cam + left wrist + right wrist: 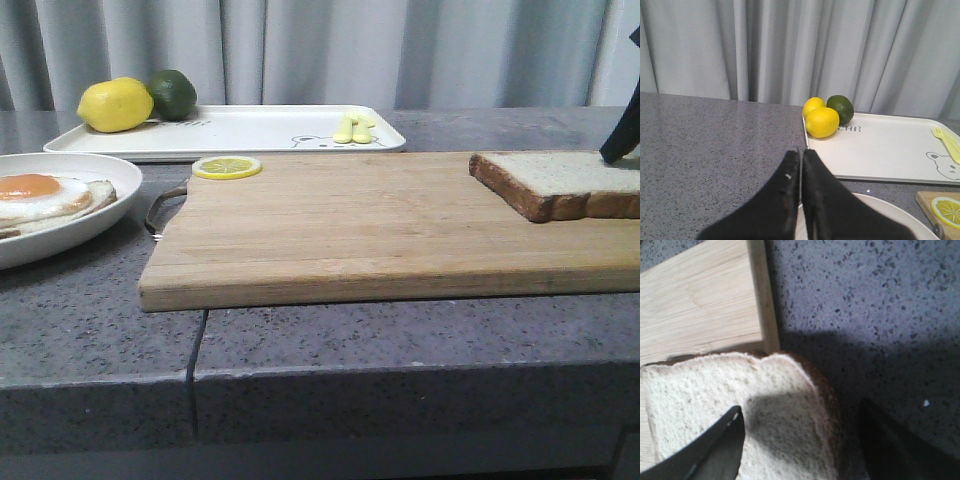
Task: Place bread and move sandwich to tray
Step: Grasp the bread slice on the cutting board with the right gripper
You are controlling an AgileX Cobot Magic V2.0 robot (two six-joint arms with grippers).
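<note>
R tool (800, 440) open astride bread (740, 410).

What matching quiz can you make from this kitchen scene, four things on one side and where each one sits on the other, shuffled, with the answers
Things:
1. bread
2. fried egg
3. lemon slice
4. whole lemon

Places:
A. far left corner of the white tray
B. on the round white plate
C. right end of the wooden cutting board
D. far left corner of the cutting board

Pairs: 1-C, 2-B, 3-D, 4-A
</note>
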